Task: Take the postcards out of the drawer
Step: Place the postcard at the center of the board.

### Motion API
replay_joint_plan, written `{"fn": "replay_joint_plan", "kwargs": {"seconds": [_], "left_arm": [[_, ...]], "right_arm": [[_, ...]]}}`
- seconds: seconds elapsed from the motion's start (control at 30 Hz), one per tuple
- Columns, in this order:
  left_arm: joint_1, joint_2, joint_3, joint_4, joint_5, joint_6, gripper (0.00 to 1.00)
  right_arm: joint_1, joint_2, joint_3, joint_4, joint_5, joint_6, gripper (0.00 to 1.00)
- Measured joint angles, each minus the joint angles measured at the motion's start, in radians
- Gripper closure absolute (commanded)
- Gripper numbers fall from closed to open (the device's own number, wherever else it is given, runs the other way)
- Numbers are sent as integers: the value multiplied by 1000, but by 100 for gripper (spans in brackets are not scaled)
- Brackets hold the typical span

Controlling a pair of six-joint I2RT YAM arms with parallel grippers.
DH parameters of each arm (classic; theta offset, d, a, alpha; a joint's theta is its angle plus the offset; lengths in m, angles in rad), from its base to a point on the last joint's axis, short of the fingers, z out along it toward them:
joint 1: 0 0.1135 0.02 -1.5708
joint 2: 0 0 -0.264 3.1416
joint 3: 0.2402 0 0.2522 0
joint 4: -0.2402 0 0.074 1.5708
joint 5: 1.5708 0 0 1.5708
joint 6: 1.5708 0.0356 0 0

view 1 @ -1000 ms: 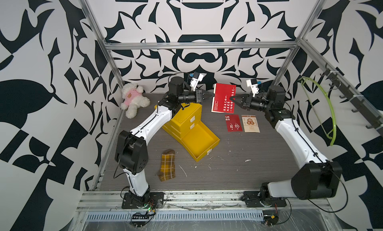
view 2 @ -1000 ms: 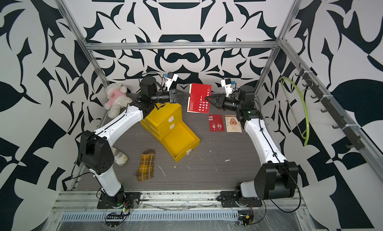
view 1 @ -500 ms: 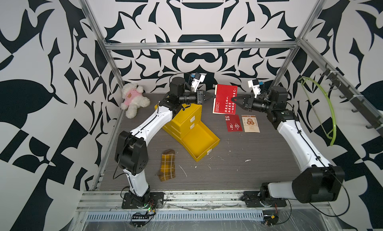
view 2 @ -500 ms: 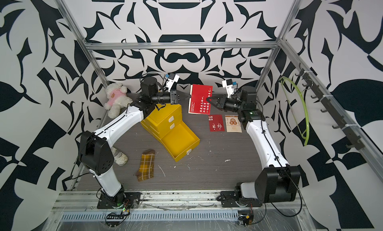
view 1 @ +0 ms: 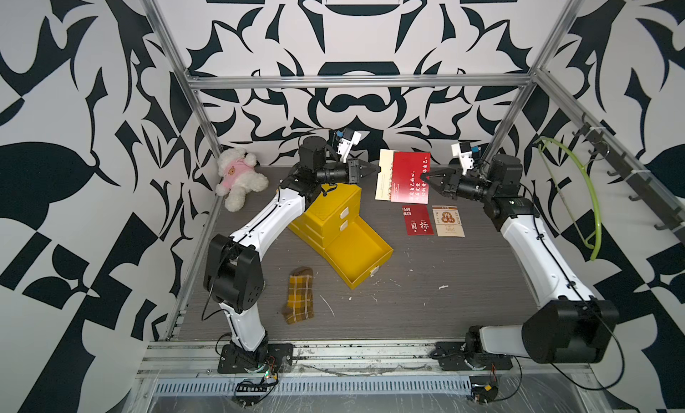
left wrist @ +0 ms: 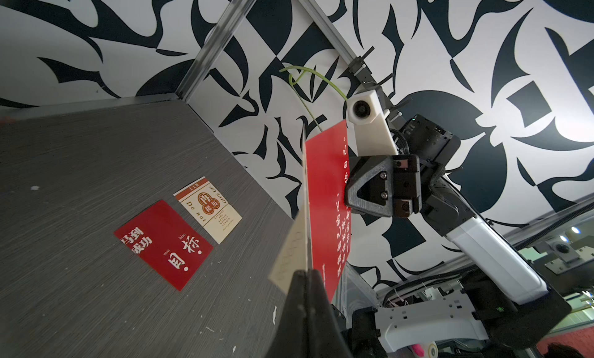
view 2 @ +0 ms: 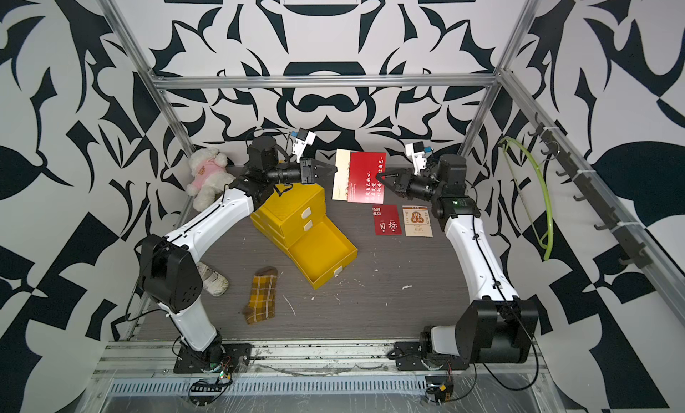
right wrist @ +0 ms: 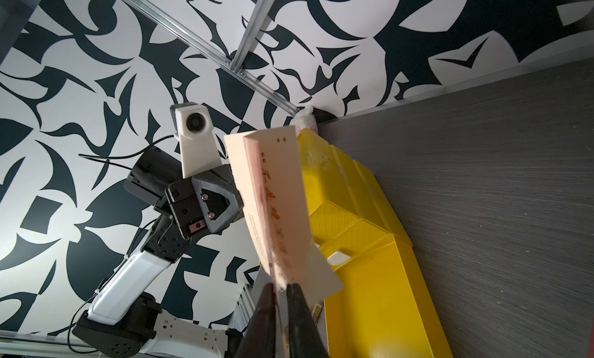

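Postcards (view 2: 365,177): cream card (view 1: 384,176) and red card (view 1: 409,177) midair between the grippers
Left gripper (view 1: 376,168): clamped on cream card's edge
Right gripper (view 1: 423,177): jaws around red card's edge, grip unclear tbh
Other two cards (view 1: 417,220): flat on table (view 1: 444,281)

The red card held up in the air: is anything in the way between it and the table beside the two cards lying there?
Nothing visible does. The red card hangs in the right gripper over the table; only air lies between, and the yellow drawer stands well to one side.
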Motion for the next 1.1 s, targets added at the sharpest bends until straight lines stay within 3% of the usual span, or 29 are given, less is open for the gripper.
{"fn": "replay_joint_plan", "kwargs": {"seconds": [0.1,0.43,0.87,1.1], "left_arm": [[1,0,0,-2,-4,0,100],[8,-3,0,-31,-16,25,100],[141,-124,-14,-107,-51,104,100],[195,-186,-111,-125,-73,123,100]], "right_arm": [[0,0,0,3,-1,7,100],[-2,0,0,-21,7,-25,100],[-89,-55,23,-286,108,-215,100],[-89,-54,-27,-442,221,-311,100]]}}
